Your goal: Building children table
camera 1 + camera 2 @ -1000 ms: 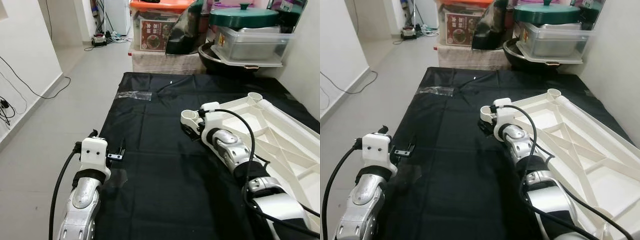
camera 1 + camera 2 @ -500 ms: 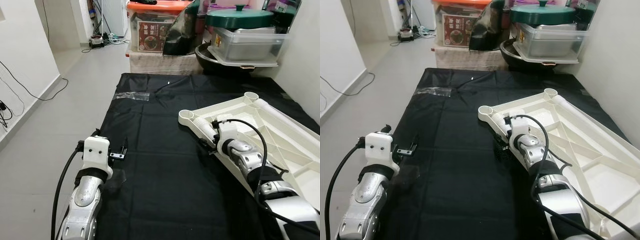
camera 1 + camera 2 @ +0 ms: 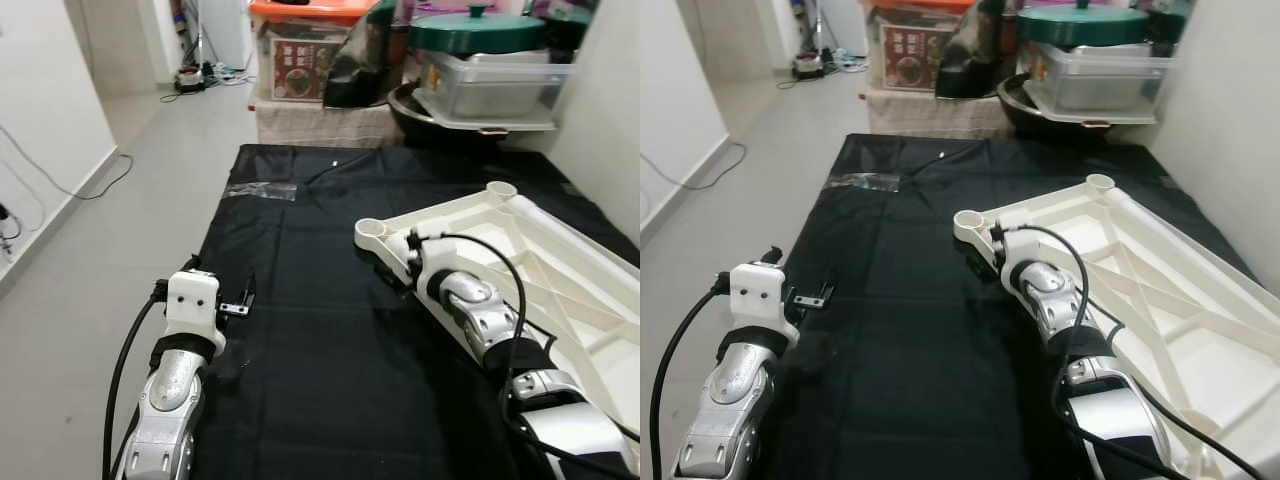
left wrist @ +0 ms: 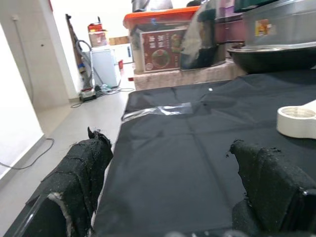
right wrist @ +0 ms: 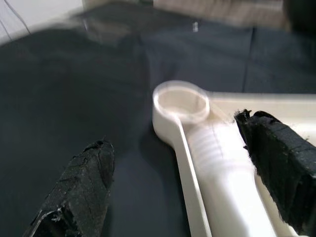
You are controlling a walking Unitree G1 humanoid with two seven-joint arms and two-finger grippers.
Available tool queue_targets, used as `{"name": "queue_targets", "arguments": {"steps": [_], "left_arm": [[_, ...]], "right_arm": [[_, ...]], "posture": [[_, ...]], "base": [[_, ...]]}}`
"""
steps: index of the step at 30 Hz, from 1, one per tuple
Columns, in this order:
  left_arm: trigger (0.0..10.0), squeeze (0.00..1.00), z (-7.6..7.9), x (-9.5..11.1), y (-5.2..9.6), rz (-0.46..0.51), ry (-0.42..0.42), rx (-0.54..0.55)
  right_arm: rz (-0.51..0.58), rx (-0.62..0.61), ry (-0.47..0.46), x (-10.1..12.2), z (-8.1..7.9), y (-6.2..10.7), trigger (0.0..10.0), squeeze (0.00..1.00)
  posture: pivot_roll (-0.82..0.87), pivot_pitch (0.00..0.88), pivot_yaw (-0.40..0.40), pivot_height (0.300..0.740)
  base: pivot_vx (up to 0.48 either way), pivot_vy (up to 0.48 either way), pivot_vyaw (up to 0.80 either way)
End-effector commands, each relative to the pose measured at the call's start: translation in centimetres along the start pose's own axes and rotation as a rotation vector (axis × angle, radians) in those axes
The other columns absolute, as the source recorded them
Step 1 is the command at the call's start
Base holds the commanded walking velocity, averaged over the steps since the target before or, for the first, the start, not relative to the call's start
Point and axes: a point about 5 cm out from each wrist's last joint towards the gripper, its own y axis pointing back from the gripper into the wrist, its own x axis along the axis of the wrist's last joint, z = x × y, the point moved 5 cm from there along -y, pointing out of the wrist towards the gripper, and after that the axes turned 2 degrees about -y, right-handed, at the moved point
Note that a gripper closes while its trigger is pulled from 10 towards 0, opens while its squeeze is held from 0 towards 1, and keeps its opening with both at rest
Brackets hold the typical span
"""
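- Tabletop: upside-down white plastic children's table top (image 3: 520, 245) is lying on the black cloth (image 3: 300, 300), ribs up.
- Right gripper (image 5: 182, 173) is hovering wide open, straddling the edge rail by the round corner leg socket (image 5: 181, 101), gripping nothing.
- Left gripper (image 4: 173, 197) is sitting open and empty over the cloth's left edge.

right pincer (image 5: 177, 177) moved forward along table frame (image 3: 560, 250)

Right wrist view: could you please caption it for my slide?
Open right gripper straddling the upturned white tabletop's corner leg socket on black cloth.
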Motion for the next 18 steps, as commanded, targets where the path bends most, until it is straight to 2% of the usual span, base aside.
{"name": "queue_targets", "arguments": {"steps": [1,4,5,6,7,10,18], "left_arm": [[10.0,0.0,-0.1,-0.5,0.1,-0.013,0.003,-0.005],[10.0,0.0,-0.1,-0.5,0.1,-0.013,0.003,-0.005],[10.0,0.0,-0.2,-0.5,0.1,-0.015,0.002,-0.004],[10.0,0.0,-0.2,-0.5,0.1,-0.015,0.002,-0.004],[10.0,0.0,-0.2,-0.7,0.1,-0.018,0.002,-0.006],[10.0,0.0,0.2,-0.7,0.0,-0.019,0.006,-0.02],[10.0,0.0,0.1,-0.9,0.0,-0.022,0.007,-0.017]], "right_arm": [[-0.007,0.008,-0.021,-0.9,-0.6,0.3,10.0,0.0],[-0.007,0.008,-0.021,-0.9,-0.6,0.3,10.0,0.0],[-0.027,0.044,-0.022,-1.5,-1.4,0.5,10.0,0.0],[-0.027,0.044,-0.022,-1.5,-1.4,0.5,10.0,0.0],[-0.059,0.062,-0.024,-2.4,-1.8,0.8,10.0,0.0],[-0.135,0.046,-0.043,-4.2,-0.8,1.6,10.0,0.0],[-0.19,0.074,-0.039,-5.7,-0.6,2.5,10.0,0.0]], "posture": [[0.01,0.0,-0.069,0.74],[0.01,0.0,-0.069,0.74],[0.0,0.0,-0.063,0.74],[0.0,0.0,-0.063,0.74],[0.0,0.0,-0.059,0.74],[-0.01,0.0,-0.051,0.74],[-0.02,0.0,-0.057,0.74]], "base": [[0.0,0.0,0.0],[0.0,0.0,0.0],[0.0,0.0,0.0],[0.0,0.0,0.0],[0.0,0.0,0.0],[0.0,0.0,0.0],[0.0,0.0,0.0]]}}
